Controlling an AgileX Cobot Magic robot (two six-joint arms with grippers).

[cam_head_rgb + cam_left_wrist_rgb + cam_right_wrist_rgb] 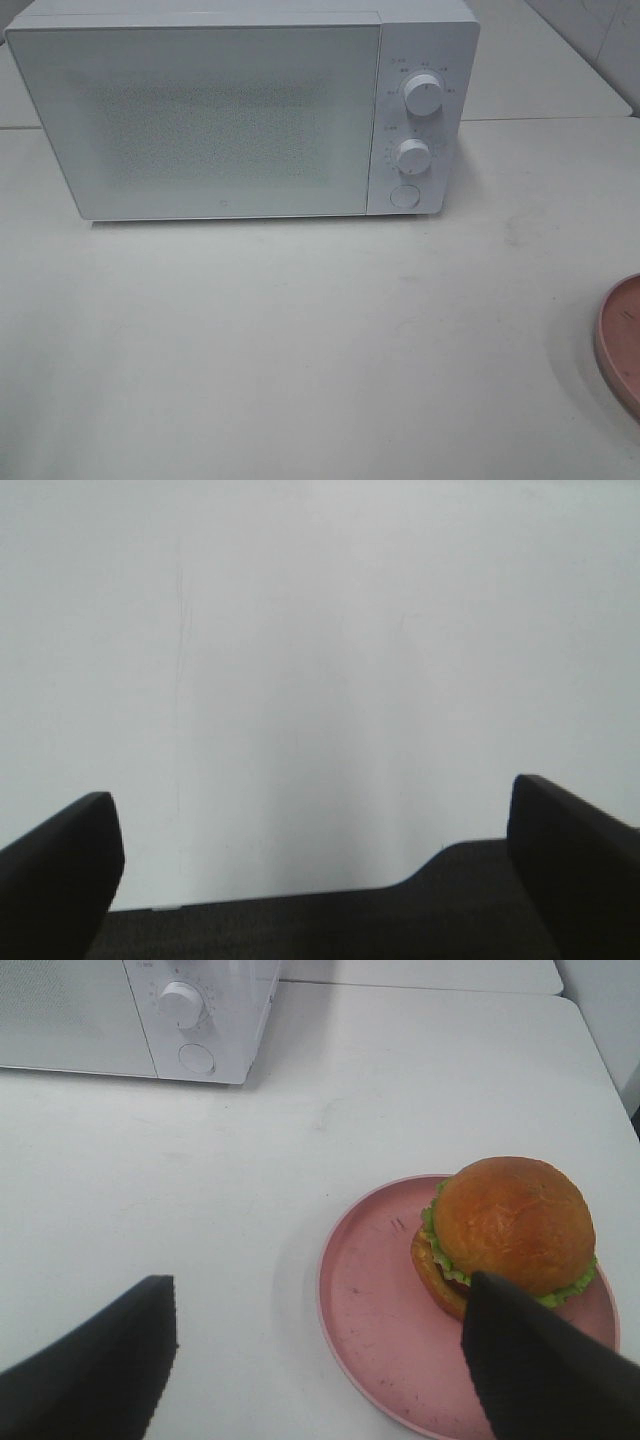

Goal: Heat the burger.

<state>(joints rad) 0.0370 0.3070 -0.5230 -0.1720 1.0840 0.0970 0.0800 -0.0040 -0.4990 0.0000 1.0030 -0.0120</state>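
My right gripper (318,1360) hangs spread and empty over the burger (510,1232), which sits at about one o'clock on its pink plate (375,1310); it looks soft, light and squashable, so I'd cradle the bun's sides gently.

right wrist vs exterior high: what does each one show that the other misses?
Only right wrist: the burger, sitting on the pink plate, and the right gripper with jaws apart, holding nothing. Only exterior high: the whole microwave door, closed, and the upper knob. Both: the microwave, its lower knob and round button, the white table, and the plate, though exterior high catches only its edge.
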